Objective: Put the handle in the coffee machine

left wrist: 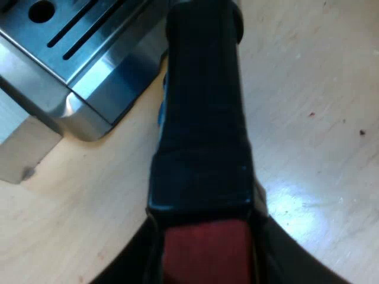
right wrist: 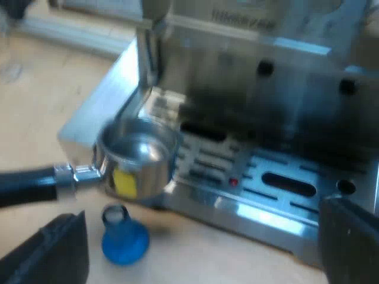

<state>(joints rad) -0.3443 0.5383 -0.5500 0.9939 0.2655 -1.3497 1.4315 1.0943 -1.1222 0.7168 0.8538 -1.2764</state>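
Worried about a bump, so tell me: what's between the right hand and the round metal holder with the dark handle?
In the right wrist view, a small blue tamper stands on the pale wooden table between the right hand and the metal holder.

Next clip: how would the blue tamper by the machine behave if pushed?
The blue tamper stands on its wide base on the table, so a low push would probably slide it. A push at its narrow top might tip it; being round, it could then roll.
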